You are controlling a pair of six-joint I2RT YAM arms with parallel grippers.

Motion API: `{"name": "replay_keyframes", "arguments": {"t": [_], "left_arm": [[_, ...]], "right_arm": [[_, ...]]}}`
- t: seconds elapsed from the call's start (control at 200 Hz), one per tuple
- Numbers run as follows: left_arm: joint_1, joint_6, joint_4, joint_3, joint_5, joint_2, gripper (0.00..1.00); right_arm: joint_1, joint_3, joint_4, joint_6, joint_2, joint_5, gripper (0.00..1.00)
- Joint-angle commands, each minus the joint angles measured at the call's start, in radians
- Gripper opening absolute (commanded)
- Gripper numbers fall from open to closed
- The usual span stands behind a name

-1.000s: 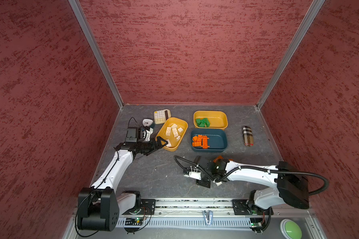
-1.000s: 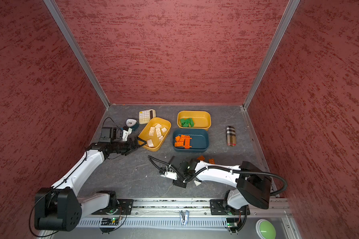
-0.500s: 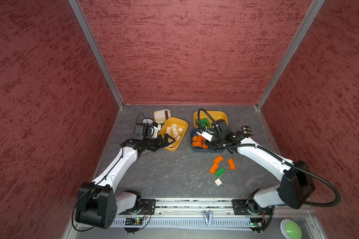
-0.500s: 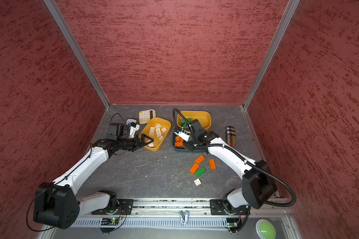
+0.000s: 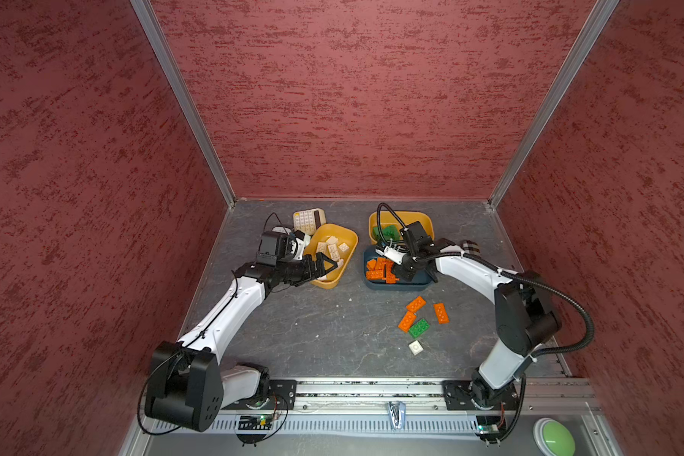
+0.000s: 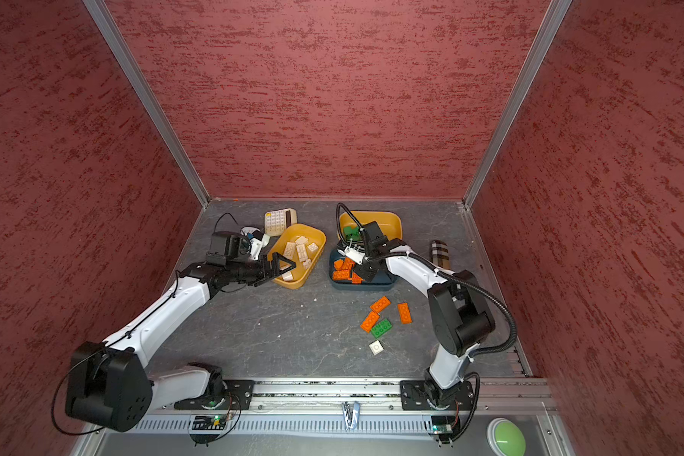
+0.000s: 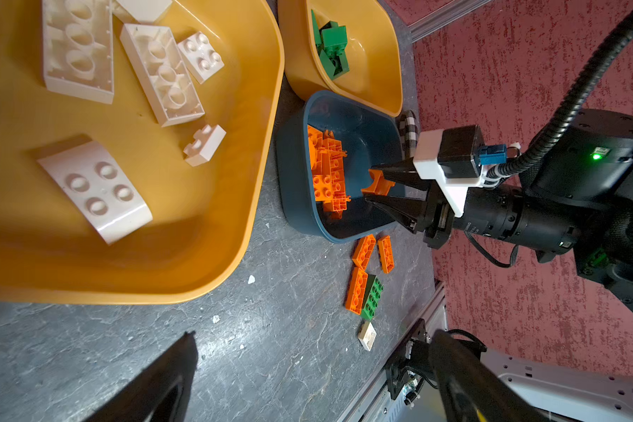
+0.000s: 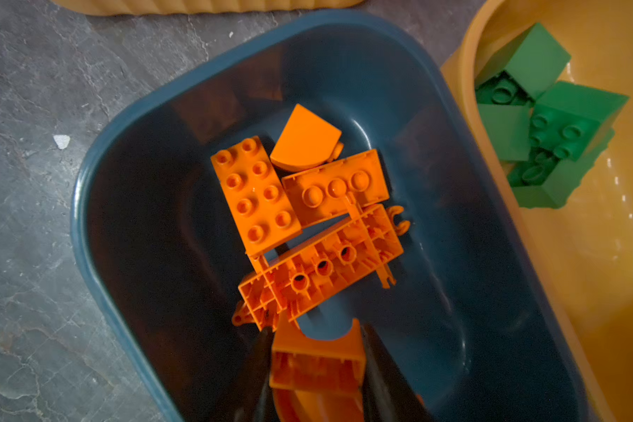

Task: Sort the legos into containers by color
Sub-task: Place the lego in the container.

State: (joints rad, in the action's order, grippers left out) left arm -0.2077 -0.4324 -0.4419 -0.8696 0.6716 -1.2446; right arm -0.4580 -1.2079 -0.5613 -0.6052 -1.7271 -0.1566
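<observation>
My right gripper (image 8: 317, 330) hangs over the dark teal container (image 8: 88, 204), opening around an orange curved lego (image 8: 317, 361) that sits between both fingers. Several orange legos (image 8: 256, 193) lie piled in that container. My left gripper (image 7: 313, 339) stands open and empty at the near rim of the mustard container (image 5: 352, 241) that holds white legos (image 7: 161, 73). Green legos (image 8: 549, 120) lie in the other mustard container (image 5: 419, 219). On the table in front of the teal container lie three loose orange legos (image 5: 416, 304), a green one (image 5: 419, 327) and a small white one (image 5: 416, 347).
A cream calculator (image 5: 309, 220) lies at the back left, beside the container of white legos. A plaid case (image 5: 470, 248) lies at the back right behind my right arm. The metal rail (image 5: 372, 391) and a green button (image 5: 555, 436) run along the front edge.
My right gripper has travelled from the front middle of the table to the teal container with the orange curved lego. My left gripper has moved right, up to the container of white legos.
</observation>
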Motion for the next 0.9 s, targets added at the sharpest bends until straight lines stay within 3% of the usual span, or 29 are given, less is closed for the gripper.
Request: {"name": "replay_keyframes", "arguments": {"t": [0.0, 0.08, 0.23, 0.441, 0.546, 0.792, 0.892], "left_arm": [[-0.003, 0.020, 0.001, -0.033, -0.008, -0.012, 1.00], [-0.001, 0.028, -0.011, -0.042, -0.012, -0.012, 0.99], [0.008, 0.041, -0.031, -0.049, -0.012, -0.007, 0.99], [0.019, 0.052, -0.043, -0.043, -0.010, -0.009, 1.00], [0.021, 0.051, -0.037, -0.038, -0.007, -0.015, 0.99], [0.021, 0.056, -0.030, -0.037, 0.000, -0.020, 0.99], [0.025, 0.064, -0.025, -0.035, 0.003, -0.022, 0.99]], "right_arm": [[0.004, -0.016, -0.024, -0.021, 0.007, -0.057, 0.58], [0.005, -0.009, -0.038, -0.008, 0.031, -0.091, 0.65], [-0.009, 0.054, -0.072, 0.046, 0.134, -0.163, 0.67], [-0.090, 0.229, -0.111, 0.121, 0.311, -0.080, 0.68], [-0.117, 0.255, -0.105, 0.304, 0.336, -0.028, 0.68], [-0.172, 0.358, 0.015, 0.895, 0.402, -0.032, 0.69], [-0.202, 0.422, 0.026, 1.120, 0.444, 0.102, 0.71]]}}
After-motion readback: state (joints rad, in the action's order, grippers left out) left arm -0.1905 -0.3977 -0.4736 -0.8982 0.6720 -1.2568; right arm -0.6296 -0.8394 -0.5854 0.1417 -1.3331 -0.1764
